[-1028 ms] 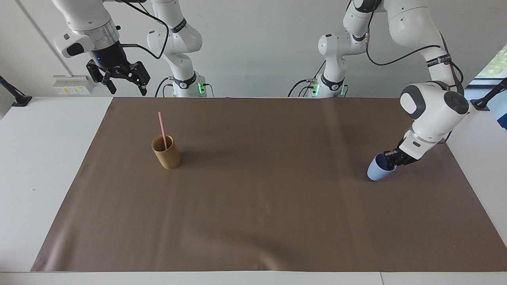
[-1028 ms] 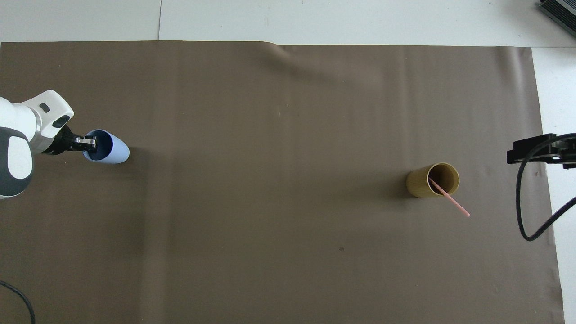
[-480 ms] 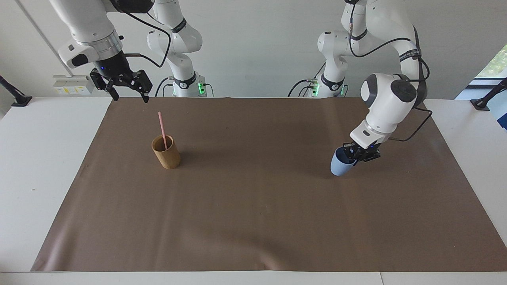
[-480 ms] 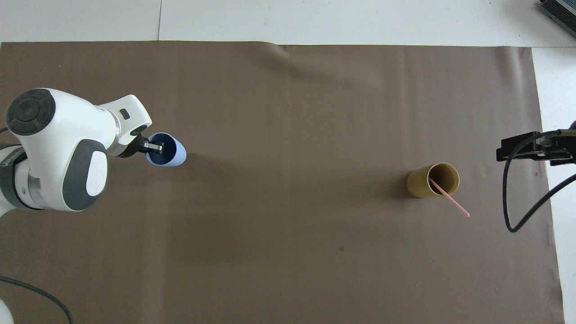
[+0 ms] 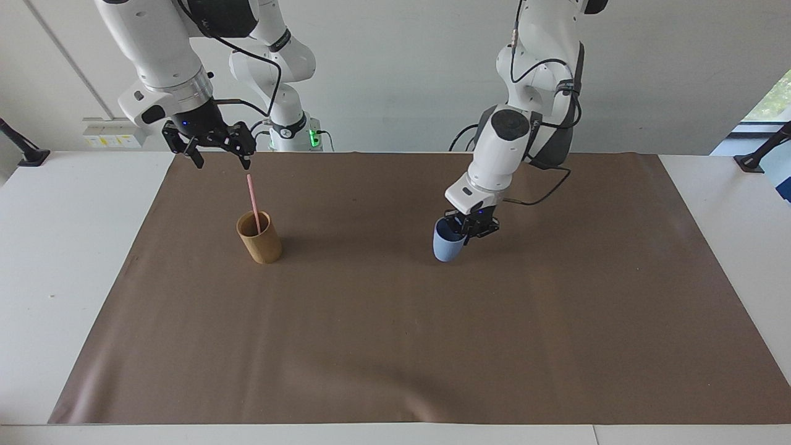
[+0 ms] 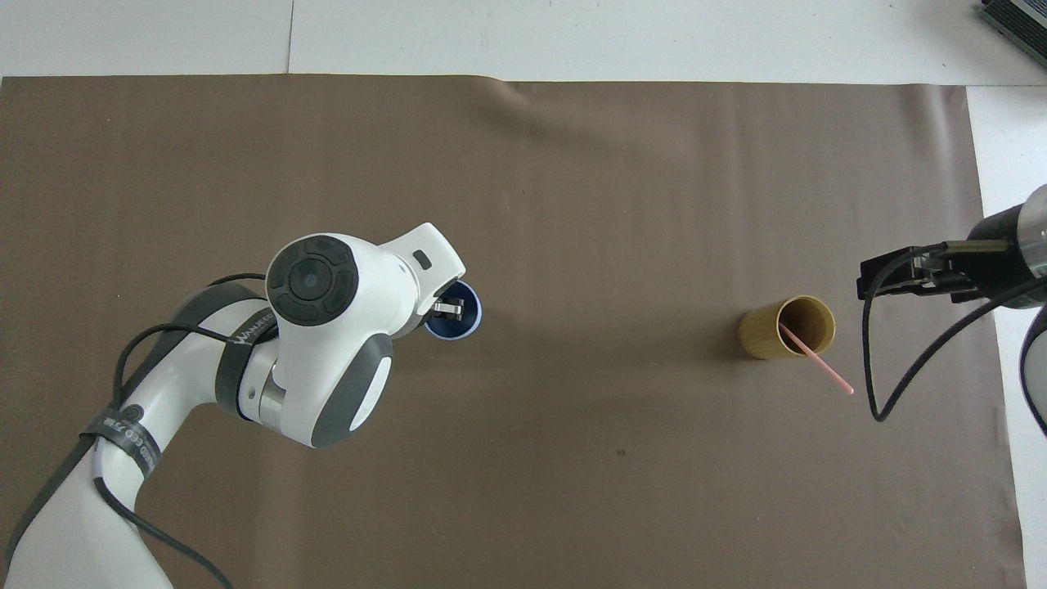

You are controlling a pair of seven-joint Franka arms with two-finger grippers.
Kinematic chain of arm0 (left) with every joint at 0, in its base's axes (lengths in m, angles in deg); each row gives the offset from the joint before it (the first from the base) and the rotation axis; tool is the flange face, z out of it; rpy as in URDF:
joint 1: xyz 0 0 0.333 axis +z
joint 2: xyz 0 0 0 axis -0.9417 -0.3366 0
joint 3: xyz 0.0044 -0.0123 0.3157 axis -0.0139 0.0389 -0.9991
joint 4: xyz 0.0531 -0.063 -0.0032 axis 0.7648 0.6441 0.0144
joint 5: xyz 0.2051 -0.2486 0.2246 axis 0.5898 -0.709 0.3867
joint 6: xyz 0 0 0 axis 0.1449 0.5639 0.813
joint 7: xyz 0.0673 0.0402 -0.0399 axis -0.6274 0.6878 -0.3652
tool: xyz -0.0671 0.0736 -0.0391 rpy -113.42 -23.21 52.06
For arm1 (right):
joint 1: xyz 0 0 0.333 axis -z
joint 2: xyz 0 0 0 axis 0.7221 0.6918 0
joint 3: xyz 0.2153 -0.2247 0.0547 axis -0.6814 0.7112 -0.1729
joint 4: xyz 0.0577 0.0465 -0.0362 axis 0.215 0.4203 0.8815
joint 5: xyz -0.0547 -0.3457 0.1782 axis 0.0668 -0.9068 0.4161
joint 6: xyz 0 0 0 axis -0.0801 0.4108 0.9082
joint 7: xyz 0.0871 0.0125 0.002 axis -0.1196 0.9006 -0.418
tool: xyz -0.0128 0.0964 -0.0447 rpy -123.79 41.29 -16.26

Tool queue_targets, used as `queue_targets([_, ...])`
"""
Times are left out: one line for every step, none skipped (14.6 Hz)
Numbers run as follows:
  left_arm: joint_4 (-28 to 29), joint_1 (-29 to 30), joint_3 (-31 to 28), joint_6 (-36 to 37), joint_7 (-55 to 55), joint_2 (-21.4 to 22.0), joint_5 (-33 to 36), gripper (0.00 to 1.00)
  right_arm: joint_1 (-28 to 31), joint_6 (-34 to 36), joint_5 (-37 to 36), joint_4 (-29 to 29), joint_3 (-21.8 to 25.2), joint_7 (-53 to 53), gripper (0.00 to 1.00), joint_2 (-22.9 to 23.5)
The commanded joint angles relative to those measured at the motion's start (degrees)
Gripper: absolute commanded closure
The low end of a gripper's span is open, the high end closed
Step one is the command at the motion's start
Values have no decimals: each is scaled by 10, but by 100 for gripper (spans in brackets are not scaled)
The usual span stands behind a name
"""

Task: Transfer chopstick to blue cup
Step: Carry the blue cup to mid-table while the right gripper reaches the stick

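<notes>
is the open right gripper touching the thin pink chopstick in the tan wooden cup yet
Apart. The facing view shows the right gripper open above the pink chopstick in the tan wooden cup, with brown mat visible between fingertips and stick top.

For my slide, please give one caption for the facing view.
Left gripper holds the blue cup by its rim; open right gripper hovers over the chopstick.

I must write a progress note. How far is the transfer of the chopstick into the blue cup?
Done: nothing of the transfer itself; the chopstick stands in the tan cup. In hand: the left claw, shut on the rim of the blue cup, holds it near the mat's middle; the right claw, open, hangs above the chopstick. Left: grasp the chopstick, lift it out, put it into the blue cup.
</notes>
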Motion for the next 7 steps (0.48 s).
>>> queue_targets([8,-59,-13,-17,-71,1,-5,100,0,-17,2,60,-1,-5,0,-31])
queue_targets([5,-77,-13,-18,-101,-1,-5,100,-1,-26,3,89,-1,-5,0,-40])
queue_targets([-4,-89,-12,-20,-138,-6,-2,100,-1,-57,2,128,-1,-5,0,-54])
queue_targets([-13,-93,-9,-20,-160,-18,0,100,-1,-82,2,161,-1,-9,0,-68])
queue_targets([-16,-102,-9,-22,-165,-21,0,100,3,-93,3,184,0,-20,0,-75])
queue_targets([-18,-104,-9,-26,-166,-23,0,100,6,-96,3,199,0,-36,0,-77])
queue_targets([-17,-114,-9,-25,-170,-27,0,100,7,-98,3,219,1,-58,0,-81])
